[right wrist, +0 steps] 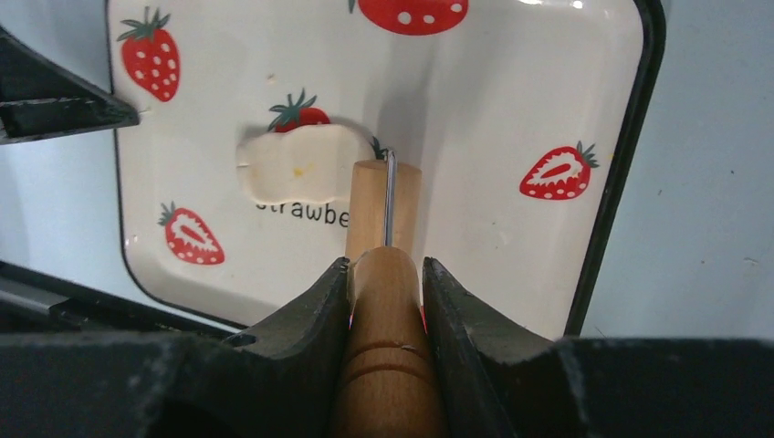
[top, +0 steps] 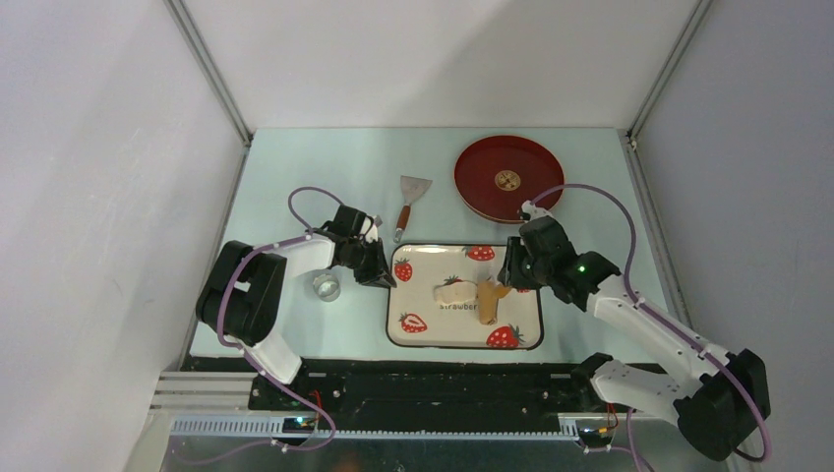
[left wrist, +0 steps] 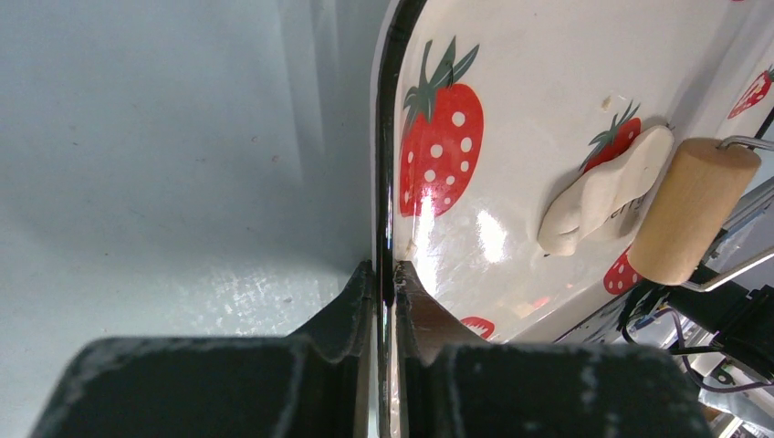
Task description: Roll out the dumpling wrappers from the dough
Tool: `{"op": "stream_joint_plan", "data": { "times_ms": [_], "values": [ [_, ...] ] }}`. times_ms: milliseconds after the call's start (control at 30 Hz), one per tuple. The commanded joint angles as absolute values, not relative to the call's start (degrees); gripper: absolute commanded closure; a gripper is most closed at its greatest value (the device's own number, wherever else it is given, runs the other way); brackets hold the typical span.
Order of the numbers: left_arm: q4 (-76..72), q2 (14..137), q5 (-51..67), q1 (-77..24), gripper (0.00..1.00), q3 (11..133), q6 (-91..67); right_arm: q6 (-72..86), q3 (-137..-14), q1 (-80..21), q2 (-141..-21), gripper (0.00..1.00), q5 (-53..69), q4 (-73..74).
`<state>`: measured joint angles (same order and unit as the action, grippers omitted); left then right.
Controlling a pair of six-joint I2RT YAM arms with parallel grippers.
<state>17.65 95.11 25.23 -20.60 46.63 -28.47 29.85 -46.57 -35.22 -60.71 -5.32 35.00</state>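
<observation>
The dough (top: 455, 292) is a pale, flattened lump in the middle of the strawberry tray (top: 457, 329). A small wooden roller (top: 489, 300) is held right beside it, just off its right end. My right gripper (right wrist: 385, 269) is shut on the roller's wooden handle, and the roller barrel (right wrist: 370, 205) is clear of the dough (right wrist: 301, 164), above the tray. My left gripper (left wrist: 388, 278) is shut on the tray's black left rim, one finger inside and one outside. The left wrist view shows the dough (left wrist: 607, 192) and roller (left wrist: 691, 212) further along the tray (left wrist: 538, 91). No dumpling wrappers are in view.
A shiny metal cutter ring (top: 326, 285) sits on the table left of the tray, by my left arm. A scraper with a wooden handle (top: 408, 197) lies behind the tray. A red plate (top: 472, 187) stands at the back right.
</observation>
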Motion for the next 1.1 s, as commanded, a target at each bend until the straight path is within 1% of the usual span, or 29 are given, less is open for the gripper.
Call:
{"op": "stream_joint_plan", "data": {
  "times_ms": [0, 200, 333, 400, 467, 567, 700, 900, 933, 1000, 1067],
  "values": [
    [21.79, 96.87, 16.46, -20.39, 1.00, 44.94, -25.23, 25.21, -49.36, -33.49, -57.51, 1.00, 0.99, 32.09],
    [22.08, 96.59, 16.34, -20.39, 1.00, 45.51, -24.74, 17.69, -53.80, -33.31, -57.21, 1.00, 3.75, 30.77],
    [22.35, 96.66, 16.27, -20.43, 1.00, 45.69, -24.38, 10.73, -54.76, -33.52, -57.30, 1.00, 7.71, 26.83],
    [22.51, 96.57, 16.26, -20.44, 1.00, 45.70, -24.16, 6.15, -54.69, -34.46, -56.18, 1.00, 7.55, 24.18],
    [22.64, 96.51, 16.24, -20.40, 1.00, 45.69, -24.03, -0.18, -54.64, -35.51, -54.86, 1.00, 9.07, 21.61],
    [22.67, 96.74, 16.37, -20.39, 1.00, 45.85, -23.98, -11.37, -54.52, -36.02, -54.81, 1.00, 14.57, 18.40],
    [22.70, 96.88, 16.45, -20.46, 1.00, 46.00, -23.78, -24.12, -54.66, -36.16, -56.08, 1.00, 22.41, 17.89],
    [22.85, 97.01, 16.43, -20.39, 1.00, 46.11, -23.47, -38.77, -56.60, -35.10, -58.16, 1.00, 33.61, 22.88],
    [22.89, 97.06, 16.43, -20.39, 1.00, 46.16, -23.47, -40.57, -57.26, -34.55, -59.32, 1.00, 35.04, 26.38],
    [22.93, 97.29, 16.56, -20.39, 1.00, 46.34, -23.34, -49.23, -59.88, -34.32, -61.64, 1.00, 38.25, 32.55],
    [22.98, 97.38, 16.58, -20.39, 1.00, 46.40, -23.30, -53.22, -62.43, -34.36, -64.02, 1.00, 40.74, 36.87]
  ]
}}
